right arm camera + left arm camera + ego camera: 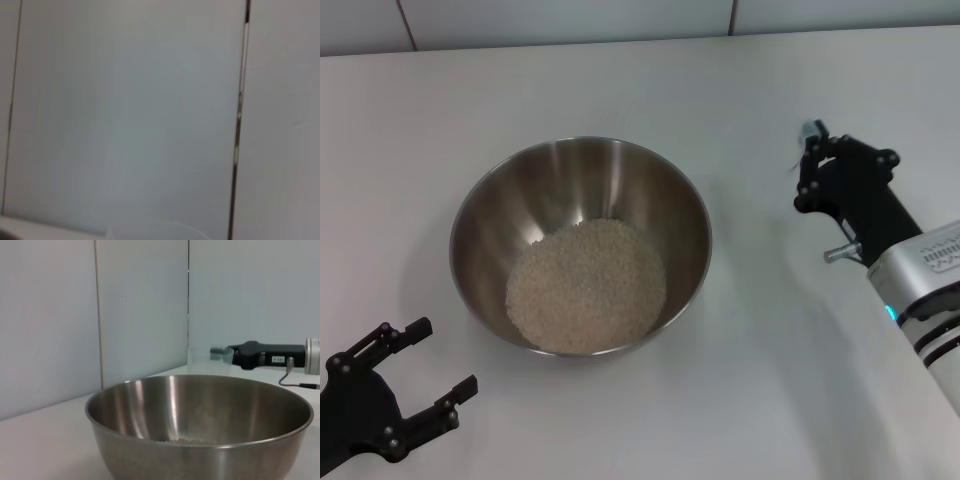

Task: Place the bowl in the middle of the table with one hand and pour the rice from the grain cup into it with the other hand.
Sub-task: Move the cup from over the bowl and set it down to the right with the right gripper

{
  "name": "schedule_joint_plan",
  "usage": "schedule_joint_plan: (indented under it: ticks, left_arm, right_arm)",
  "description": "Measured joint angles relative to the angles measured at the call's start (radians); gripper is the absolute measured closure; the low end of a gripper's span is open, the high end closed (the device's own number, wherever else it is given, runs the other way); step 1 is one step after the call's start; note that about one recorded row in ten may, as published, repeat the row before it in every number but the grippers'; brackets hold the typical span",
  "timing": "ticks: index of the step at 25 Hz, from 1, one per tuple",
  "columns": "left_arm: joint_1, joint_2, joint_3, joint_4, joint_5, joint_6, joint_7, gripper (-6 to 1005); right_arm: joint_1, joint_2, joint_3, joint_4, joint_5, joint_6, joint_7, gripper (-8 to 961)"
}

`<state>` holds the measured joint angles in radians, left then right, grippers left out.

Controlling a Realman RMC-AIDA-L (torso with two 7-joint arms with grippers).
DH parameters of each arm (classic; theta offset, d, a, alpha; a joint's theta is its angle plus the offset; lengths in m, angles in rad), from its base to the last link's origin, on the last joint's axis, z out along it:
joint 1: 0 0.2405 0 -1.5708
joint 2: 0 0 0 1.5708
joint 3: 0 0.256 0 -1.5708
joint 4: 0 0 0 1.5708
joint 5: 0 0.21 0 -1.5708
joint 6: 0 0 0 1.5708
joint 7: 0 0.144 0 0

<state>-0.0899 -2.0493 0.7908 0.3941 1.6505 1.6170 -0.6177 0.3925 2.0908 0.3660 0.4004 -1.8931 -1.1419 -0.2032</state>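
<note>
The steel bowl stands in the middle of the white table, holding a mound of pale rice. In the left wrist view the bowl fills the foreground, with a thin strip of rice showing inside. My left gripper is open and empty, near the front left and clear of the bowl. My right gripper is low over the table to the bowl's right. The translucent grain cup shows faintly at the right gripper's tip; its rim appears in the right wrist view.
A tiled white wall runs along the table's far edge. A small metal pin sticks out of the right arm's wrist.
</note>
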Motion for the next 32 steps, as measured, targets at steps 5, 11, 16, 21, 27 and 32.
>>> schedule_joint_plan:
  ticks: [5,11,16,21,27,32]
  left_arm:
    - [0.001,0.000,0.000,-0.001,0.000,0.000,0.003,184]
    - [0.002,-0.001,-0.001,-0.001,0.000,0.000,0.004,184]
    - [0.003,-0.003,-0.002,-0.002,0.000,0.000,0.005,185]
    - [0.001,-0.002,-0.001,-0.001,0.000,0.000,0.002,185]
    - [-0.002,-0.004,0.003,0.001,0.000,0.001,0.000,185]
    - [-0.003,-0.003,0.003,0.001,0.000,0.002,0.000,185]
  right_arm:
    - [0.030,0.000,-0.021,-0.006,-0.001,0.066,-0.004,944]
    - [0.066,0.000,-0.028,-0.019,-0.001,0.149,-0.006,944]
    - [0.080,0.000,-0.042,-0.020,-0.003,0.165,-0.008,944]
    - [0.080,0.000,-0.048,-0.014,-0.015,0.166,-0.008,943]
    - [0.077,0.000,-0.058,-0.009,-0.016,0.174,-0.009,828]
    - [0.071,0.000,-0.063,-0.009,-0.016,0.179,-0.009,722]
